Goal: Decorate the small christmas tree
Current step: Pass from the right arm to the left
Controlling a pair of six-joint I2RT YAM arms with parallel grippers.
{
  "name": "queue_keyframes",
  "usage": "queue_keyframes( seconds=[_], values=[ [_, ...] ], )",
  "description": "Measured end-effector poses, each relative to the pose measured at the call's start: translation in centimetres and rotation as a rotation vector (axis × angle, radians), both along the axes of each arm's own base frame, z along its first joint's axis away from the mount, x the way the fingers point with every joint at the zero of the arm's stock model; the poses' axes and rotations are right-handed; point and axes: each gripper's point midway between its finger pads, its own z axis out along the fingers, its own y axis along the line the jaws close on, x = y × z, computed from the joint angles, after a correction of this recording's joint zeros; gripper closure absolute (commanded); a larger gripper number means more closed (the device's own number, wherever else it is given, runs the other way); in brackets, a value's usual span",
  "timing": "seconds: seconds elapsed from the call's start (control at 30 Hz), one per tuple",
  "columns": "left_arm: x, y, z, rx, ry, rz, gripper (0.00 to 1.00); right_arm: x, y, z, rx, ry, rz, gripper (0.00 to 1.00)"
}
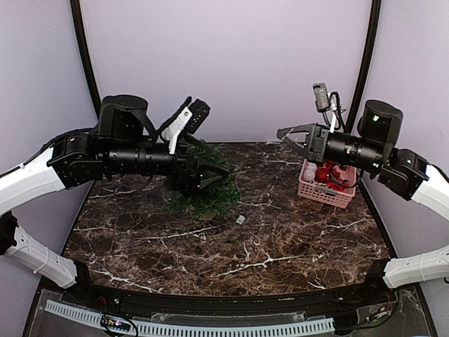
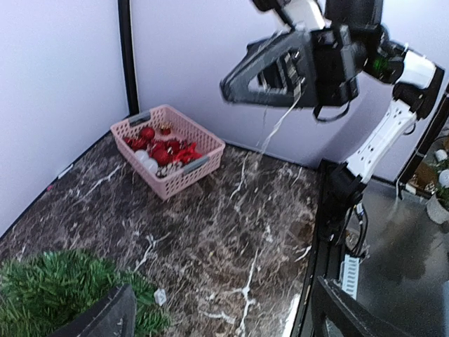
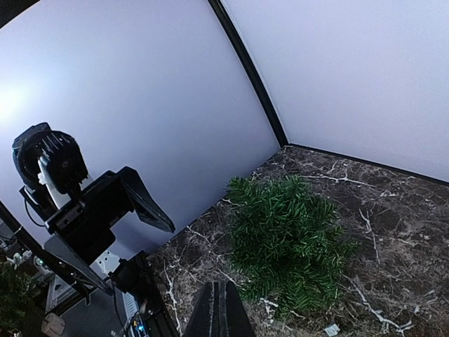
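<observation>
The small christmas tree [image 1: 203, 193] stands on the marble table left of centre, bushy and dark green; it also shows in the right wrist view [image 3: 287, 242] and at the bottom left of the left wrist view [image 2: 56, 291]. My left gripper [image 1: 219, 177] hovers over the tree's right side, open, with nothing between its fingers [image 2: 105, 316]. My right gripper [image 1: 284, 135] hangs in the air left of the pink basket, shut, its fingers [image 3: 223, 309] pressed together with no ornament seen in them. A thin pale thread [image 2: 277, 126] dangles beneath it.
A pink plastic basket [image 1: 335, 195] with red and white ornaments [image 2: 165, 149] sits at the table's right rear. A small white tag [image 1: 240, 220] lies on the marble just right of the tree. Purple walls close in the table on three sides.
</observation>
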Motion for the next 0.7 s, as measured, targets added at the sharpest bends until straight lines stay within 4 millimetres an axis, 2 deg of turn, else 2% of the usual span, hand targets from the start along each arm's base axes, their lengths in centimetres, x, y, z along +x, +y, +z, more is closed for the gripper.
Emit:
queue_keyframes(
  seconds=[0.17,0.3,0.47,0.6,0.7],
  values=[
    [0.2,1.5,-3.6,0.115,0.036,0.048,0.1,0.1,0.2,-0.2,-0.012,-0.01,0.002,1.0],
    [-0.1,2.1,-3.7,0.111,0.042,0.053,0.09,0.3,0.9,-0.7,-0.018,-0.003,0.026,1.0],
    [0.2,0.1,-2.5,0.046,0.026,0.014,0.05,0.3,1.6,-1.1,-0.019,0.003,0.055,1.0],
    [1.8,-2.2,-2.6,0.03,0.002,0.031,0.04,-0.2,1.9,-1.0,-0.017,0.001,0.081,1.0],
    [2.8,-2.9,-2.8,0.027,-0.024,0.058,0.03,-0.5,2.1,-1.0,-0.017,0.0,0.094,1.0]
  ],
)
